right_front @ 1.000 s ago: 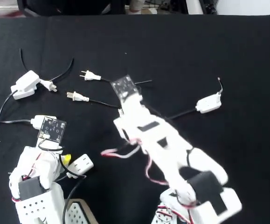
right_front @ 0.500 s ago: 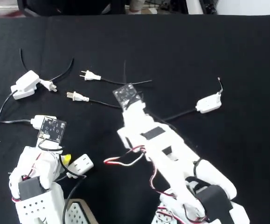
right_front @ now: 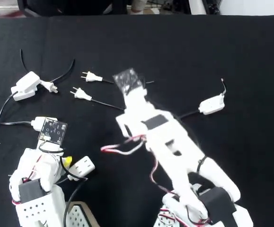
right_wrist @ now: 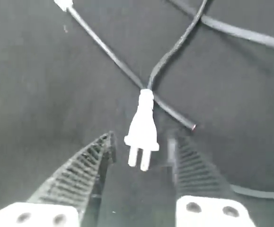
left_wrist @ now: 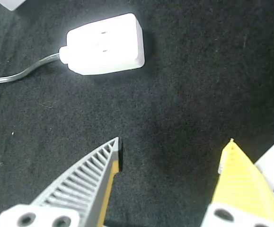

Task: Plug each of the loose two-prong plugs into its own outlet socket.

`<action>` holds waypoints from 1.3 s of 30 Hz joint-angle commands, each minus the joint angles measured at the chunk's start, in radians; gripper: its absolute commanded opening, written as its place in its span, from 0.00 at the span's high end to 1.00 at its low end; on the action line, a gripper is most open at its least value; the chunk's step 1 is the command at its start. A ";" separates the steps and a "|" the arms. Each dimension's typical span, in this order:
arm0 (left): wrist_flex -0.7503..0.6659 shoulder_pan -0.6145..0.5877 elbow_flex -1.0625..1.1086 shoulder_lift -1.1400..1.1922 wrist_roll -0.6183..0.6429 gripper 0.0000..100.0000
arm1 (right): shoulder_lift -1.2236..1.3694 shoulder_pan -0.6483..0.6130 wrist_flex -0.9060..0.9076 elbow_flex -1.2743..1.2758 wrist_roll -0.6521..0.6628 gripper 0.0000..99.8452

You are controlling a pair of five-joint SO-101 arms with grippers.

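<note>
Two loose white two-prong plugs [right_front: 92, 76] [right_front: 81, 93] lie on the black table, left of my right arm's wrist [right_front: 128, 81]. In the right wrist view a plug [right_wrist: 143, 130] lies flat between the fingers of my open right gripper [right_wrist: 141, 140], prongs toward the camera, untouched. My left gripper [left_wrist: 174, 142] hangs open above the cloth near a white outlet socket [left_wrist: 103, 45]. That socket [right_front: 42, 122] sits just ahead of my left arm at the front left.
A third plug [right_front: 50, 86] rests against a socket [right_front: 25, 86] at far left. Other white sockets lie at right [right_front: 211, 105] and beside the left arm's base [right_front: 82, 166]. Thin black cords [right_front: 61, 73] cross the table's middle.
My right arm drew back a little, then stretched forward again toward the plugs. The nearer loose plug shifted slightly up and right. The left arm stayed still.
</note>
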 commanded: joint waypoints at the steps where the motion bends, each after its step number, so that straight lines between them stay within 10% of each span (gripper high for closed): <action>1: 0.006 0.008 -0.010 -0.008 -0.005 0.67 | 0.067 0.009 0.117 -0.197 -0.035 0.80; 18: 0.006 0.010 -0.008 -0.008 -0.005 0.67 | 0.892 0.089 0.947 -1.247 0.032 0.83; 39: 0.006 0.010 -0.008 -0.008 -0.005 0.67 | 1.040 -0.018 1.013 -1.445 -0.109 0.86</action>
